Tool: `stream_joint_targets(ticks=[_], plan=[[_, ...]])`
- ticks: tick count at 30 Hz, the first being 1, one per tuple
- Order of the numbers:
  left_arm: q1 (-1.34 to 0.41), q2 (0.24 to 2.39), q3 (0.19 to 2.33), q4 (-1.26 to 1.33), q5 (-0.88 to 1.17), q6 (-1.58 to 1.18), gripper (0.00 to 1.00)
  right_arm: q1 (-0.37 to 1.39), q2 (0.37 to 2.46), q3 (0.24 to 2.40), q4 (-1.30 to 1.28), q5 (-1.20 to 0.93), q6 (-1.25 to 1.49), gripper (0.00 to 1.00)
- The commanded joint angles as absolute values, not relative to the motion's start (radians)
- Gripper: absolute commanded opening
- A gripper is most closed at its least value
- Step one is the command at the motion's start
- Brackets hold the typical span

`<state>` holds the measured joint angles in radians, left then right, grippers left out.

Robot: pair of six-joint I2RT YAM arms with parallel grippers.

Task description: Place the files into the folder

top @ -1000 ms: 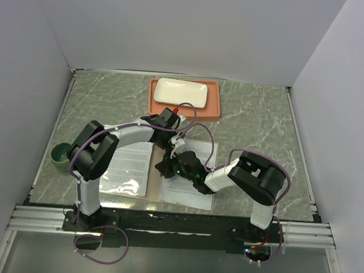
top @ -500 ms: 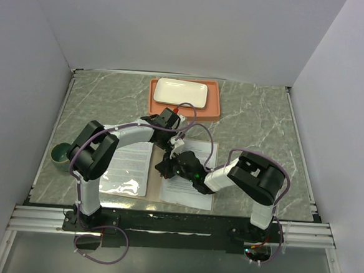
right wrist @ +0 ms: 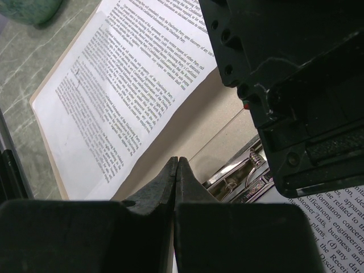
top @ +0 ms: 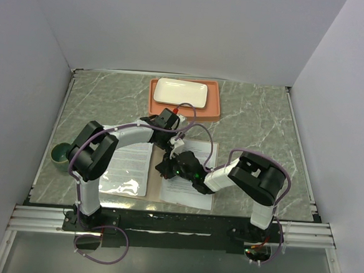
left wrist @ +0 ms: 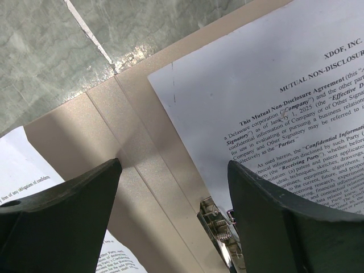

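Left gripper: my jaws stand wide apart with nothing between them, hovering over the centre fold of the folder.
Right gripper: my jaws are pressed shut on nothing, with the tip low and just beside the metal clip at the fold.
Files: both sheets lie flat on the open folder, one on each side of the fold, in the lower middle of the top view. I cannot tell whether either is under the clip.
Step in hand: I judge it is work at the clip, seating the pages before the cover closes.
Doing it well: bring the shut tip onto the clip's lever only, keep it off the paper edge, and hold the open jaws clear.
Around: an orange tray carrying a white plate sits upper middle, well apart. A green cup is at the left edge of the tabletop.
In the way: my two wrists crowd the same spot, and the left one fills the upper right of the right wrist view.
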<state>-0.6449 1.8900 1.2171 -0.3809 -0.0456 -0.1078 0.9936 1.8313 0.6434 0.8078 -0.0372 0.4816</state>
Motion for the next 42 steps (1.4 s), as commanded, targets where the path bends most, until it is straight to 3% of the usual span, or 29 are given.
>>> stream_joint_targets(ticks=[1,42], plan=[[-0.634,1.910,1.173,-0.466,-0.063,-0.069,0.82,1.011,1.884,0.589,0.495,-0.026,0.466,0.00],[-0.623,1.913,1.172,-0.465,-0.061,-0.067,0.81,1.019,1.939,0.538,0.469,0.077,0.460,0.00]])
